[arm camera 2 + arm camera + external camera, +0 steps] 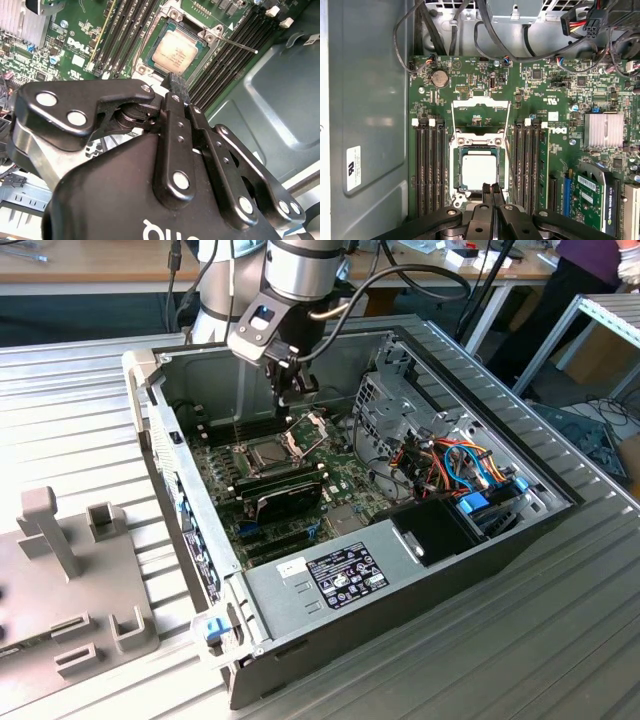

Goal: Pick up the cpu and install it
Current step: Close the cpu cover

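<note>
The cpu is a small square chip with a silvery top, lying flat in the dark socket on the green motherboard. It is also seen in the second wrist view as the cpu and in the exterior view as the cpu. The socket's hinged metal frame stands swung open beside it. My gripper hovers just above the chip's edge, its two fingers pressed together with nothing between them. In the exterior view the gripper hangs over the socket inside the open computer case.
Black memory slots flank the socket on both sides. A black oblong module lies on the board near the socket. A drive cage, bundled cables and a power supply fill the rest of the case. A grey fixture stands at the exterior view's left.
</note>
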`<action>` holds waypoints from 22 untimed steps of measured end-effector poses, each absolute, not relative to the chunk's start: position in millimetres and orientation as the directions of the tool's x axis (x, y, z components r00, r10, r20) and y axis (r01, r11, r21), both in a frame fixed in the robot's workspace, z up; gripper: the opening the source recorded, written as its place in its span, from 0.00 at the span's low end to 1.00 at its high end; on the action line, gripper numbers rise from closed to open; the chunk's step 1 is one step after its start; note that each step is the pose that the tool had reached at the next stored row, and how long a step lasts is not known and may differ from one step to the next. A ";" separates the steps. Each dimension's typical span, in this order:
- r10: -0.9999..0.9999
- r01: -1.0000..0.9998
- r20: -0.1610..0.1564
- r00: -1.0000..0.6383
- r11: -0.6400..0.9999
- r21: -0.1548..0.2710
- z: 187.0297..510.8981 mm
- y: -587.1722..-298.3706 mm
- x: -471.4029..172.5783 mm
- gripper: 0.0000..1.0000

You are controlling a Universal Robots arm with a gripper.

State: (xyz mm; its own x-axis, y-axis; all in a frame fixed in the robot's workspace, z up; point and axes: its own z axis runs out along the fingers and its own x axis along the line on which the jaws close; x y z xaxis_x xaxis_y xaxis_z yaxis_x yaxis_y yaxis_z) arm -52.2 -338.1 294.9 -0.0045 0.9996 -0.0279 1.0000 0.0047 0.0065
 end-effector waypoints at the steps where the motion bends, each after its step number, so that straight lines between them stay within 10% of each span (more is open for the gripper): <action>1: 1.000 1.000 -0.028 -0.004 0.005 0.007 295.2 -338.1 -52.2 0.11; 22: 1.000 1.000 -0.028 -0.004 0.005 0.007 303.4 -338.0 -52.2 0.11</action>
